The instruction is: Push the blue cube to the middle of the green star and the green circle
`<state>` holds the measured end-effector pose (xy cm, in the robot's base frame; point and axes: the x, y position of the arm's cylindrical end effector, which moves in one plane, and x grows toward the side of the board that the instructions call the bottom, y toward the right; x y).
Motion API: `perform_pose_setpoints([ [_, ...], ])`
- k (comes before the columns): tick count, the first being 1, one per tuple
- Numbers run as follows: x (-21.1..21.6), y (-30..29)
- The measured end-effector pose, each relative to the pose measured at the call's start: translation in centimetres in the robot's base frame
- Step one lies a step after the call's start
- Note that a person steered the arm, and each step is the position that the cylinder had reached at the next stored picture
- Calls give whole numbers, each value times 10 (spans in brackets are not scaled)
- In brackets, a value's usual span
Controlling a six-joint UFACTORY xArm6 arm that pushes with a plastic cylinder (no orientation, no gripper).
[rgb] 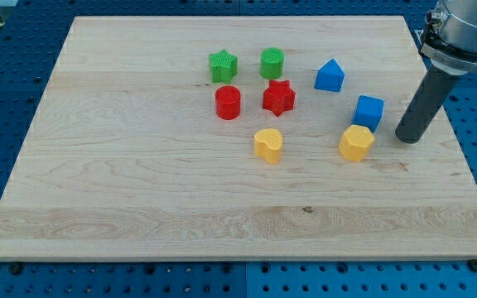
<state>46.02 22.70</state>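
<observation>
My tip (408,139) is down on the wooden board (139,190), out at the right side, and it's touching nothing. It's a plain rod with no jaws, so nothing opens or closes and it has hold of nothing. The blue cube (369,112) sits just left of the tip with a thin strip of bare wood between them, so they're near but apart.

Right against the cube's near-left corner is a yellow block (356,143), rounded with flat facets; from this angle I can't say if the two actually touch or only overlap in the view. Farther back and left of the cube is a second blue block (330,75), peaked like a little house.

The green star (223,65) and the green circle (272,63) are side by side at the far middle of the board, star on the left, with a narrow gap between them. Just nearer than those, the red cylinder (228,102) sits below the star and the red star (278,98) below the circle. A yellow heart-like block (267,145) lies nearer still, on its own.

There are no containers on the board; every block rests straight on the wood. The cube is well to the right of the green pair.
</observation>
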Motion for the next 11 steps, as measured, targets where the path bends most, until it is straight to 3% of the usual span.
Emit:
perform_pose_setpoints([
  [3, -14, -42],
  [11, -128, -164],
])
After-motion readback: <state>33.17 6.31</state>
